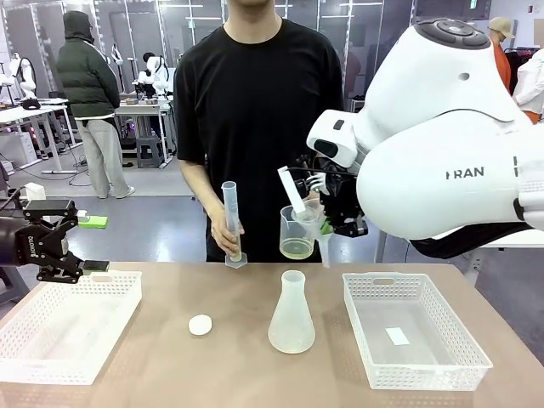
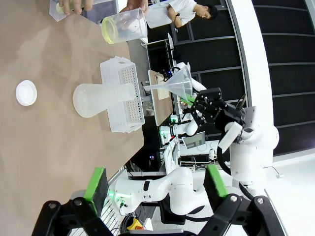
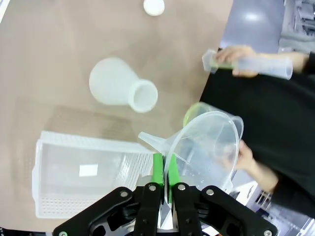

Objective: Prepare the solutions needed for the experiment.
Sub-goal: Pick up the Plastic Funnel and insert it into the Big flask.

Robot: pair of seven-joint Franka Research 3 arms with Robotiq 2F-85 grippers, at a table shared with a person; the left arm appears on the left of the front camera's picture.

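Left pincer [image 1: 95, 244]: spread wide, nothing between its pads [image 2: 97, 186], above the far rim of the left basket [image 1: 25, 361]

Left basket: white mesh, at the left end of the surface [image 1: 170, 374]

Cap [image 1: 201, 325]: small white disc, lying alone between left basket and flask

Cylinder [image 1: 230, 223]: upright, foot on the surface near its far edge, gripped by the person's hand [image 1: 226, 240]; a greenish-yellow tint shows at its foot from the wrist views

Flask [image 1: 291, 314]: frosted, standing upright mid-surface, mouth open, nearer the robot than the beaker

Solution [image 1: 297, 248]: shallow pale yellow layer in the bottom of the beaker [image 1: 296, 228], which is held up off the surface by the person's other hand [image 3: 246, 156]. It sits just left of and a little below the right pincer, and well apart from the left pincer

Funnel [image 1: 314, 219]: clear, bowl overlapping the beaker's rim from the front, stem pointing down just right of the beaker; cannot tell whether they touch

Right pincer [image 1: 330, 223]: pressed together on the funnel's rim, green pads [image 3: 157, 169] pinching the thin plastic edge

Right basket [image 1: 476, 361]: white mesh, right of the flask, a small white slip [image 1: 397, 336] lying flat inside

Surface: brown, matt

Room: grey floor, dark glass partitions behind, work benches far left with a person in a dark puffer jacket [image 1: 85, 81] standing by them
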